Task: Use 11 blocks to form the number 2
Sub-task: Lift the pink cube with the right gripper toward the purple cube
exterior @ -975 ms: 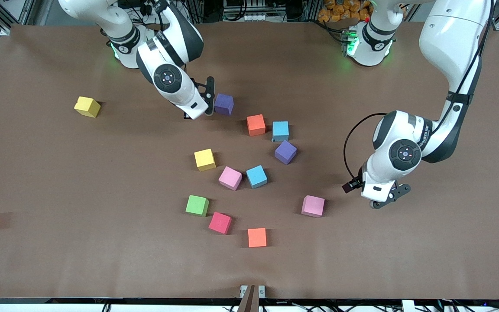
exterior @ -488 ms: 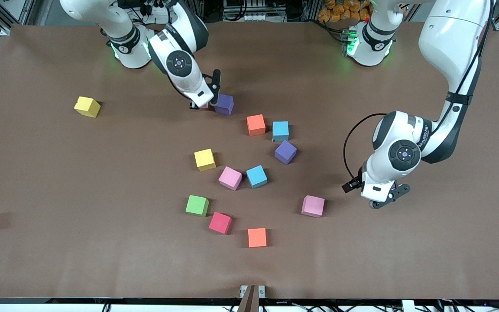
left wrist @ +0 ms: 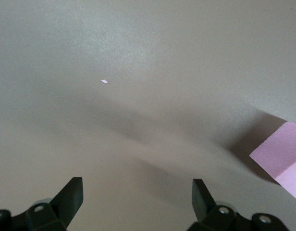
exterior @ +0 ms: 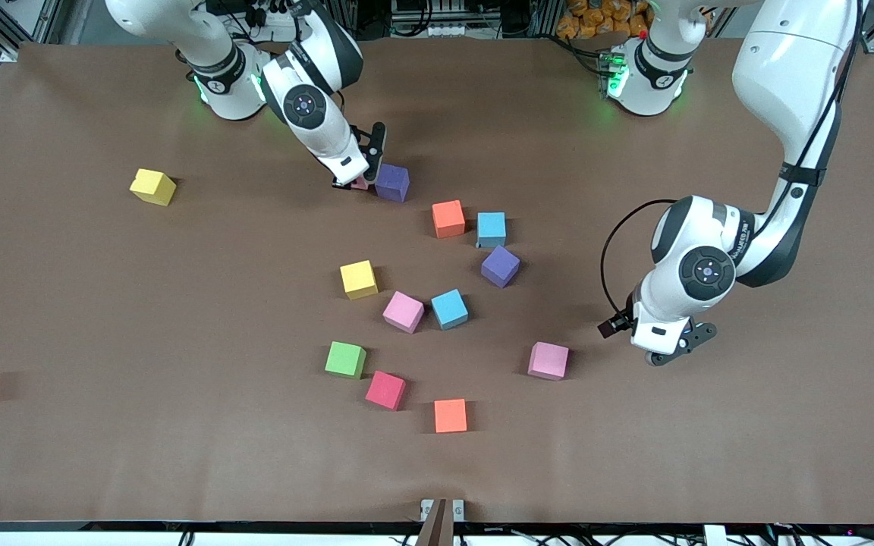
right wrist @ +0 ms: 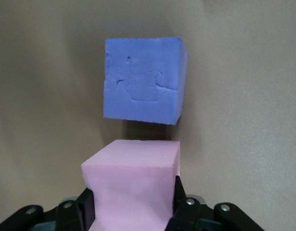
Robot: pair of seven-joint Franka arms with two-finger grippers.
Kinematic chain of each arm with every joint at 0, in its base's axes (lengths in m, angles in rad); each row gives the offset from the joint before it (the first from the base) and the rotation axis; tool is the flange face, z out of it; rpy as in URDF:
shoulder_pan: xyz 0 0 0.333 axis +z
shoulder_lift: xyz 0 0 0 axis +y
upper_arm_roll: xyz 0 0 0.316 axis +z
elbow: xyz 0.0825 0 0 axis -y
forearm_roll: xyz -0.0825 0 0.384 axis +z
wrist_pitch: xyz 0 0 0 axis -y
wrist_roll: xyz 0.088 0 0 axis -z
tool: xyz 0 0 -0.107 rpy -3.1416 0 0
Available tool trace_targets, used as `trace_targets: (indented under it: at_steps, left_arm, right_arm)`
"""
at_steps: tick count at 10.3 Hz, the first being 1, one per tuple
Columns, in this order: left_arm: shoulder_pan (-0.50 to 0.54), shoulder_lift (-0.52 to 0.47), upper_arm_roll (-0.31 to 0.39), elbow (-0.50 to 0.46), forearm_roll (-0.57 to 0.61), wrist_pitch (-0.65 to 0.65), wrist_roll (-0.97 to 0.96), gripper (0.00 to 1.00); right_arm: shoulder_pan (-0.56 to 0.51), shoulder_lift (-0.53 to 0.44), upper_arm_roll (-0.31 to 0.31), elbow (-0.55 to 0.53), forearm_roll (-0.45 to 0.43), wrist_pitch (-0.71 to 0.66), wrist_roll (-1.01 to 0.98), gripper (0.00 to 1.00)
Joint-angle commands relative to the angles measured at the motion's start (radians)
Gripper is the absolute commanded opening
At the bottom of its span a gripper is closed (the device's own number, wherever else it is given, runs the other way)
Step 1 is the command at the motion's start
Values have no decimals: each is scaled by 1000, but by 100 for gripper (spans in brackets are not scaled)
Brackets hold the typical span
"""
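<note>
We judge the pink foam block [right wrist: 132,185], clamped by the right gripper [right wrist: 133,211] beside the purple block [exterior: 392,183], light and dentable, best held on flat opposite faces; left gripper [left wrist: 137,192] waits spread wide, empty.

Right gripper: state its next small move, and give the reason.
Probably lower the pink block and bring it up against the purple one, still held. The right gripper has its jaws shut on a pink block, low over the table beside the purple block, with a small gap showing between them. The left gripper waits open near another pink block.

obstacle: purple block [exterior: 392,183] beside right end effector [exterior: 362,180] | elsewhere: open table [exterior: 710,455]
</note>
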Motion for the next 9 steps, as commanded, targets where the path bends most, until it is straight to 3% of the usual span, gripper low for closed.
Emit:
trace_targets:
  at_steps: [1, 3, 9]
  left_arm:
    - [-6, 13, 0, 15, 29, 8, -33, 100]
    - [-6, 13, 0, 14, 28, 8, -33, 100]
    - [-4, 9, -1, 6, 27, 8, -63, 100]
  right_arm:
    - [38, -4, -12, -28, 32, 68, -6, 0]
    - [81, 36, -9, -43, 32, 166, -15, 0]
    - [83, 111, -7, -34, 34, 243, -47, 0]
